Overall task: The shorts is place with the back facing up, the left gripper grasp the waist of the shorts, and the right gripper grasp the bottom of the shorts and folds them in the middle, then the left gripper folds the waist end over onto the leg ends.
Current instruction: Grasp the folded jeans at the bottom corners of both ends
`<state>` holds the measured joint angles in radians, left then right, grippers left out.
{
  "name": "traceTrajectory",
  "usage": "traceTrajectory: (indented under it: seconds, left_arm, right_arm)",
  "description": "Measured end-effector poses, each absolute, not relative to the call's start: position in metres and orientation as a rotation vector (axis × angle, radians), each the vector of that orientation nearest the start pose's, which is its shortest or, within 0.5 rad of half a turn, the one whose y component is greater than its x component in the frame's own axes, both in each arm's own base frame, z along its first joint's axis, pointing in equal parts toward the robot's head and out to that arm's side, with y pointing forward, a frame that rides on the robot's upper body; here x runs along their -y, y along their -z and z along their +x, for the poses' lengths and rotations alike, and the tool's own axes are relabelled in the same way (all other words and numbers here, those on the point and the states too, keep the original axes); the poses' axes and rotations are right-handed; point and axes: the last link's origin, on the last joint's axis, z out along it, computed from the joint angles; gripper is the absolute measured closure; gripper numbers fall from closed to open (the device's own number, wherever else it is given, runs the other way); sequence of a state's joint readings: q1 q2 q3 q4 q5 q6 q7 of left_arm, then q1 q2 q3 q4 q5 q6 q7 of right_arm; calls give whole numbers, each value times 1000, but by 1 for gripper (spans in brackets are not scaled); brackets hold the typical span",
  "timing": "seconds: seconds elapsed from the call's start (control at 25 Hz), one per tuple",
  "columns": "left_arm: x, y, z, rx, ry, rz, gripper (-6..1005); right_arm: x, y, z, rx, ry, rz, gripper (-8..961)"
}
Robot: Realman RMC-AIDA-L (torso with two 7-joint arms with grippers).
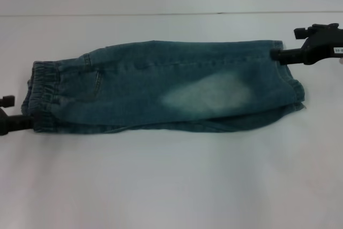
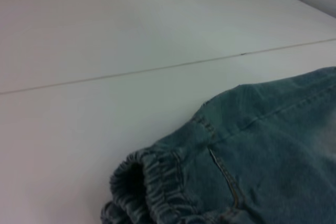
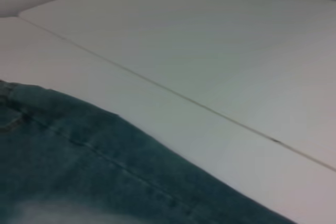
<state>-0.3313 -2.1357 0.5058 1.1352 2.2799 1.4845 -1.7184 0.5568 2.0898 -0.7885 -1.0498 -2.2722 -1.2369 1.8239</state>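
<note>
The shorts (image 1: 166, 92) are seen lying on the white surface (image 1: 171, 186), already doubled lengthwise into a long narrow strip, with the gathered waist of the shorts (image 1: 42, 96) toward the robot's left and the bottom of the shorts (image 1: 292, 87) toward its right. The left end effector (image 1: 25, 122) is found at the near corner of the waistband, touching or just beside the fabric; whether its fingers are closed on the denim cannot be told. The right end effector (image 1: 276, 54) is placed at the far corner of the leg hems, its tips meeting the cloth there, and its opening likewise cannot be judged (neither wrist view shows fingers, only denim and bare surface).

The lengthwise fold is judged complete, with the waist-over-legs fold outstanding. Several faults could follow. If only the upper layer of the waistband is caught, the lower layer would be left behind and the strip would peel open as the waist is carried across. A corner grip would let the unheld side of the band sag and the fold land skewed. If the hems are released too soon, the whole garment may be dragged along the smooth surface rather than folded.
</note>
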Motion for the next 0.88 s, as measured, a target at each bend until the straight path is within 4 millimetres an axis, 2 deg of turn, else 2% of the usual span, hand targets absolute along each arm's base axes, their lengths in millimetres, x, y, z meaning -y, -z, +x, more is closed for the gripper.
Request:
traceTrajectory:
  seconds: [0.16,0.2,0.36,0.88]
  left_arm:
    - [-300,-73,-339,968,267,-2292,95]
    - [-304,-66,-340,951,243,-2288,96]
    - [-310,-57,-342,937,198,-2277,98]
    - [-309,-57,-352,923,129,-2246,107]
  right_arm:
    - [-390,-51,253,-721,-222,-2446,9]
    - [-389,-51,253,-724,-226,-2451,9]
    - [-384,-48,253,-740,-247,-2476,8]
    - [-378,-47,256,-770,-265,-2487,8]
